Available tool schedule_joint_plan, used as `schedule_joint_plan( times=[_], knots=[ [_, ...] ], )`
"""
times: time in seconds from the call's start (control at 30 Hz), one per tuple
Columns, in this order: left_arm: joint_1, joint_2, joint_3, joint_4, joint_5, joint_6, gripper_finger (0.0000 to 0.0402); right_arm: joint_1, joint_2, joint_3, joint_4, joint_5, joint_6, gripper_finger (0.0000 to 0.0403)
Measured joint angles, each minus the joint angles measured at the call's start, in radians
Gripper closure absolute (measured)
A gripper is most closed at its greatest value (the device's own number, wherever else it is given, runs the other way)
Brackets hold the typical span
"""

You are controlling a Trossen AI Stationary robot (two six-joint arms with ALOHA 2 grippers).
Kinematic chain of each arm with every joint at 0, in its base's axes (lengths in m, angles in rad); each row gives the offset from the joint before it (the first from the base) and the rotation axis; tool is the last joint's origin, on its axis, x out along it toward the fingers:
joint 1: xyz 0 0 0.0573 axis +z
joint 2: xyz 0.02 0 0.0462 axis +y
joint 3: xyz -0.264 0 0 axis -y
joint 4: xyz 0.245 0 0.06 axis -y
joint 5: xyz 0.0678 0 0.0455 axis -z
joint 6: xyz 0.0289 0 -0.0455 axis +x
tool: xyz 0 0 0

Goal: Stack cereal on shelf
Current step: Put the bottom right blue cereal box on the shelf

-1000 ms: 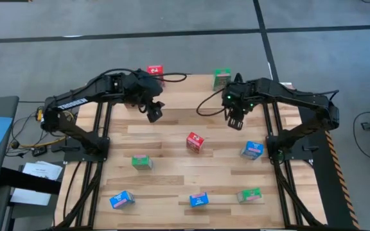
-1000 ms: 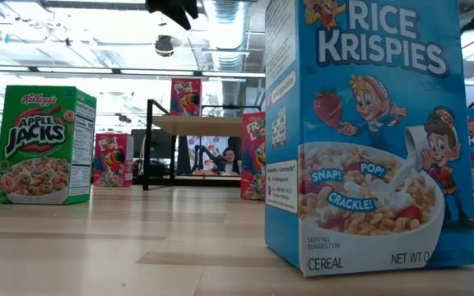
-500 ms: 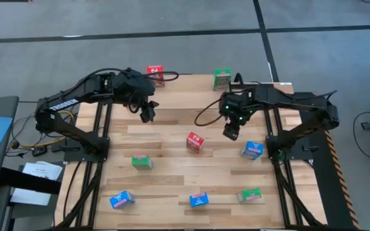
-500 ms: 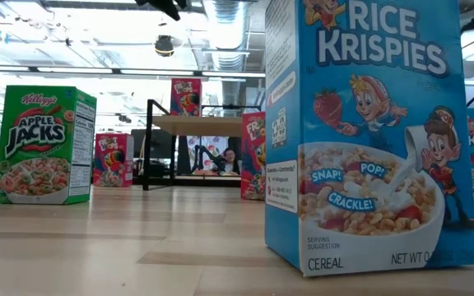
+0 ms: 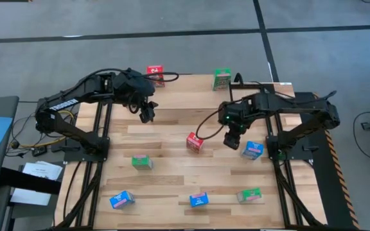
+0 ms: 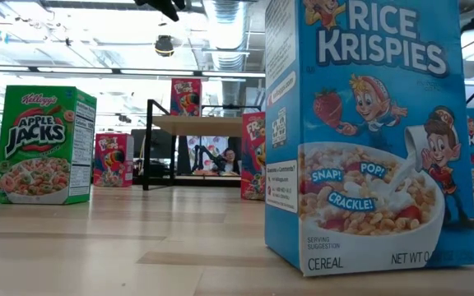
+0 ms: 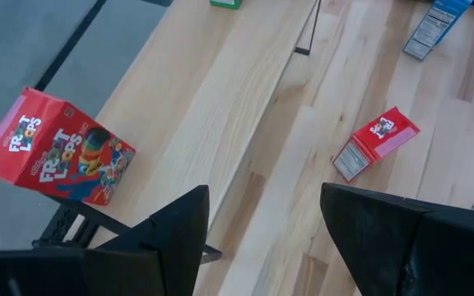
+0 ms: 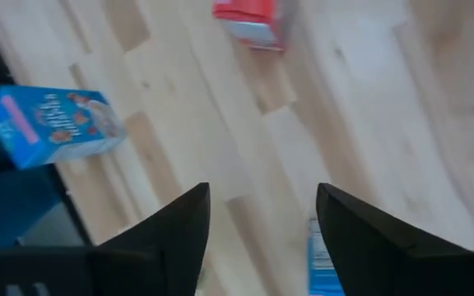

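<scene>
Right gripper hangs above the table between the red box in the middle and a blue box near the right edge; it holds nothing. In the high view the left gripper waits over the far left part of the table, also empty. The shelf stands at the far edge, with one red box and one green box on it. Other boxes lie loose on the table: a green one at the left, and blue, blue and green along the near edge.

The low view shows the shelf far behind, a red box standing on it, and a big blue box very near the camera.

From the left wrist view, the left fingers stand apart with empty space between them, above the shelf board, where a red box stands.

From the right wrist view, the right fingers are spread, with the blue box and the red box lying ahead.

I judge the boxes to be light, thin cardboard, a little smooth, and easy to dent. It seems best to take one across its two narrow sides, near the middle, with gentle pressure.
</scene>
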Motion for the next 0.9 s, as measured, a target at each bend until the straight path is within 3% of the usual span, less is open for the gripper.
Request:
schedule_joint_plan(
  times=[0.3,0.9],
  knots=[
    [-0.062,0.0,0.0,0.001,0.002,-0.004,0.0177,0.102,0.0,0.0,0.146,-0.028,0.068,0.0119],
    [-0.276,0.0,0.0,0.001,-0.003,-0.101,0.0177,0.348,0.008,-0.001,0.48,-0.004,0.075,0.0117]
  ],
)
